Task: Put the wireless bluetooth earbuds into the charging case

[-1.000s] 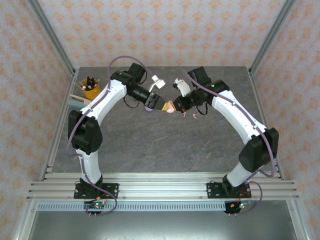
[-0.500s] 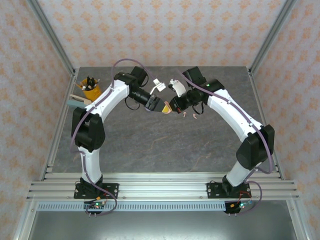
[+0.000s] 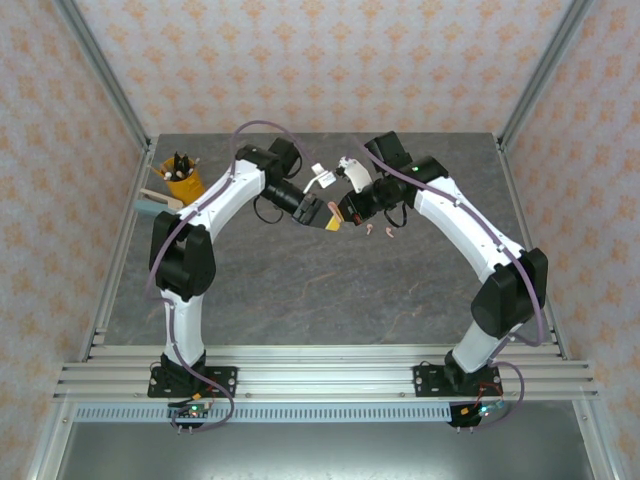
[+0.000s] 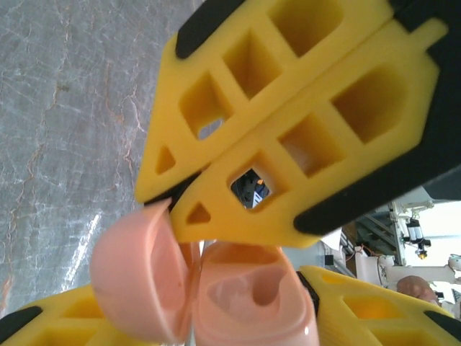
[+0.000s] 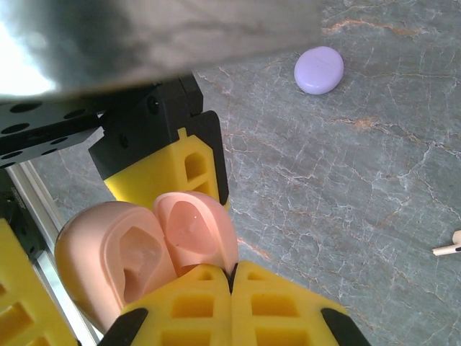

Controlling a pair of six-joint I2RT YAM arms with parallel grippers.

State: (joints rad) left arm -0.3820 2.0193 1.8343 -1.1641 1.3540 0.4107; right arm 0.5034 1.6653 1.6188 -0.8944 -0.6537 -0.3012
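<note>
Above the middle of the grey stone-patterned counter (image 3: 300, 290) the two arms meet over a salmon-pink charging case (image 4: 252, 295), which hangs in the air clear of the surface. The left tool (image 3: 328, 221) grasps it, with one yellow finger on either side of the case body. The case stands open: its lid (image 4: 137, 281) is swung out to one side on the hinge, and the moulded hollows of the body show. The right tool (image 5: 232, 277) is clenched with nothing between its fingers, and their joined tips rest against the edge of the lid. Two salmon-pink earbuds (image 3: 378, 231) lie on the counter just to the right of the case, close together and apart from both tools. A lilac round case (image 5: 318, 70) lies closed and flat on the counter, well apart from the pink case. Far to the left of the case and farther back, a yellow cup (image 3: 181, 182) of dark-handled things stands near the counter's edge.
</note>
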